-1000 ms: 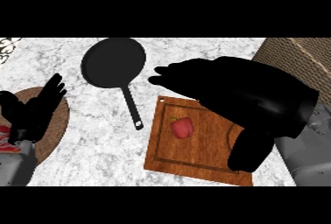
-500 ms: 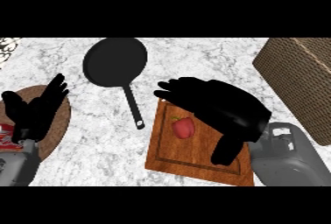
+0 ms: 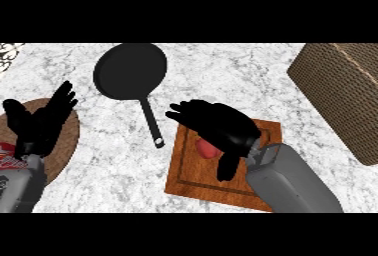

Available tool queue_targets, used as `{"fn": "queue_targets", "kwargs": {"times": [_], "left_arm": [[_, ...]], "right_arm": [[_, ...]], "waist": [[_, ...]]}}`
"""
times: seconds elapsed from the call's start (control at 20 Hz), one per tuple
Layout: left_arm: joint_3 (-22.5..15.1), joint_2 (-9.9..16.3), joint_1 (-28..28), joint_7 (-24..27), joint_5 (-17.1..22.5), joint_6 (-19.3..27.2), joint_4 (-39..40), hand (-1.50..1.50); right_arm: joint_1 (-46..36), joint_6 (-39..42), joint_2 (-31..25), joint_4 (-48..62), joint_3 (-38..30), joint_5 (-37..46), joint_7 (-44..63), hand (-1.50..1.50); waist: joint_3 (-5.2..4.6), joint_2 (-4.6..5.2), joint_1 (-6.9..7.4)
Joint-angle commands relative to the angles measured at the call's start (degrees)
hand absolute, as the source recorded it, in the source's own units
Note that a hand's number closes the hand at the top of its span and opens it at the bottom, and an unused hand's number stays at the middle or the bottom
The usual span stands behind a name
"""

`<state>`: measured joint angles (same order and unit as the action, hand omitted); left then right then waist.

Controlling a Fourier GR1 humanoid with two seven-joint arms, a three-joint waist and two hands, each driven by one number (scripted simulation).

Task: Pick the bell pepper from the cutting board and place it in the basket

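A red bell pepper lies on the wooden cutting board in the lower middle of the head view; only its left part shows. My right hand hovers over it with relaxed fingers spread toward the upper left and the thumb hanging down beside the pepper, open and holding nothing. The brown woven basket stands at the right edge. My left hand rests open at the left, fingers up.
A black frying pan lies at the upper middle, its handle pointing down to the board's top left corner. A round wooden plate sits under the left hand. The counter is white marble.
My right hand has drawn back toward the lower left and come down over the pepper, covering more of it. The left hand has barely moved.
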<state>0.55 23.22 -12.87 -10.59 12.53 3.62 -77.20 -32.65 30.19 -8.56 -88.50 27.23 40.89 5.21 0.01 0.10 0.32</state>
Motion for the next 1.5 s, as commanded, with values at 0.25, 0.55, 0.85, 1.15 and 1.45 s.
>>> {"fn": "queue_targets", "kwargs": {"times": [0.25, 0.55, 0.85, 1.15, 1.45], "left_arm": [[2.84, -0.59, -1.8, -3.08, -0.8, -2.26, -0.26, 0.0], [2.6, -3.41, -1.35, -0.74, -3.74, -2.25, 0.01, 0.0], [2.94, -4.91, 3.14, -1.11, -5.5, -2.02, -3.07, 0.0], [2.6, -7.48, -0.91, -1.6, -8.07, -0.41, -1.12, 0.0], [6.25, -4.69, 2.96, -1.22, -5.55, -6.41, -3.17, 0.0]], "right_arm": [[-3.1, 0.15, 1.86, 10.93, -2.04, 7.12, -5.28, -1.5], [-0.18, 0.99, 0.11, 9.42, -3.71, 9.59, -10.26, -1.5], [2.24, 4.71, 0.41, 6.81, -6.14, 8.24, -13.47, -1.5], [5.88, 3.31, 2.88, 5.39, -2.62, 12.38, -14.41, -1.5], [2.92, -0.89, 3.79, 12.6, -4.31, 18.49, -15.82, -1.5]], "waist": [[-0.01, -0.08, -0.12], [-0.01, -0.1, -0.31], [-0.01, -0.14, -0.25], [-0.01, -0.15, -0.48], [-0.01, -0.11, -0.09]]}}
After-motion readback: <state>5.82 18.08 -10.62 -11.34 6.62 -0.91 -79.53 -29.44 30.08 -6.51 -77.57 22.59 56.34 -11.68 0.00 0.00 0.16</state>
